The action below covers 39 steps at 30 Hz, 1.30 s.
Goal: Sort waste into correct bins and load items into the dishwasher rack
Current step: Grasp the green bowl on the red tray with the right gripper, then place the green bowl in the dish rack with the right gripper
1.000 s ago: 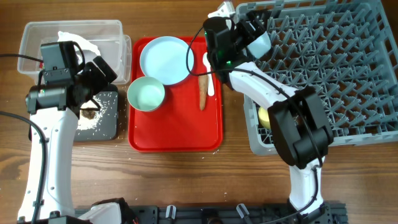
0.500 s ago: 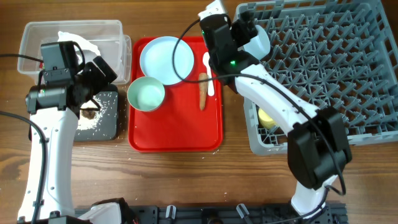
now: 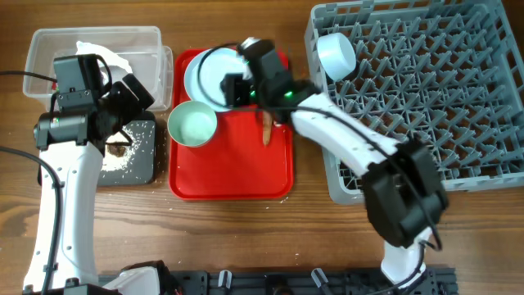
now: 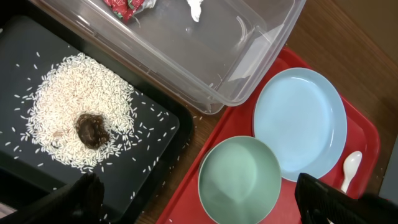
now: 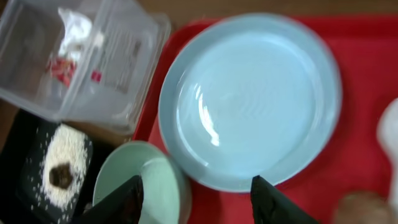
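My right gripper (image 3: 232, 86) (image 5: 199, 200) is open and empty. It hovers over the near edge of the pale blue plate (image 5: 249, 99) (image 3: 205, 74) on the red serving tray (image 3: 229, 172). A pale bowl (image 3: 192, 124) (image 4: 239, 177) sits beside the plate. A second bowl (image 3: 336, 53) rests in the back left corner of the grey rack (image 3: 426, 82). The brown stick (image 3: 267, 129) and the white spoon (image 4: 350, 167) lie on the red tray. My left gripper (image 3: 131, 98) (image 4: 202, 202) is open and empty, over the back of the black tray (image 4: 155, 143). The yellow cup is hidden.
The clear tub (image 3: 49, 49) holds white tissue (image 3: 102, 53) and the red wrapper (image 4: 127, 5). The black tray holds the rice (image 4: 68, 118) with the dark brown lump (image 4: 90, 129) on it. My right arm spans from the rack's front left corner across the red tray.
My right gripper has left the bowl in the rack's back left corner and swung left, to above the plate on the red tray. The left arm has not moved.
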### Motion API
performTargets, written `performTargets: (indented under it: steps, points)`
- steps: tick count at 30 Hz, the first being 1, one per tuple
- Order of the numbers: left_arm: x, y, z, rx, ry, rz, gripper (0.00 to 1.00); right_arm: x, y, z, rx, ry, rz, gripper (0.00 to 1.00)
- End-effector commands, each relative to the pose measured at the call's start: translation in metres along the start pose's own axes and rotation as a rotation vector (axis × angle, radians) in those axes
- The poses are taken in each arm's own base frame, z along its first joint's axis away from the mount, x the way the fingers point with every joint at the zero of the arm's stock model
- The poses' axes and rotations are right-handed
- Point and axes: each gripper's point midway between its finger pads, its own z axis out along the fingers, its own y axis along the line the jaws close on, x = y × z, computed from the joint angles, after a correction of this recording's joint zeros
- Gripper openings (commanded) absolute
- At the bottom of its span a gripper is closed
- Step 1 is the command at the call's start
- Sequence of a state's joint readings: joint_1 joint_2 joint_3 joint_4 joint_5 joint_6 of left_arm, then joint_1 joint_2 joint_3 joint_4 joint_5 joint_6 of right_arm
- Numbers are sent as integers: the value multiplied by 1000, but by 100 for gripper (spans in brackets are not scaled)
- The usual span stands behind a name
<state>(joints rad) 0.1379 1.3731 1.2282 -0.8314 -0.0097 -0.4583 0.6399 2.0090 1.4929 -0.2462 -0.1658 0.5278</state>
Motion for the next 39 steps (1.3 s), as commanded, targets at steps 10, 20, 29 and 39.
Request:
performTargets:
  steps: [10,20,29,39]
  points:
    - [-5,-1,-3,5,-13,-2,100,96,-2,53,15,264,172,44]
    - [-5,-1,-3,5,-13,-2,100,99,-4,54,21,275,174,12]
    - [-5,-1,-3,5,-13,-2,100,112,-12,62,37,310,206,9]
    - [-5,-1,-3,5,-13,-2,100,80,-7,45,-6,264,226,4]
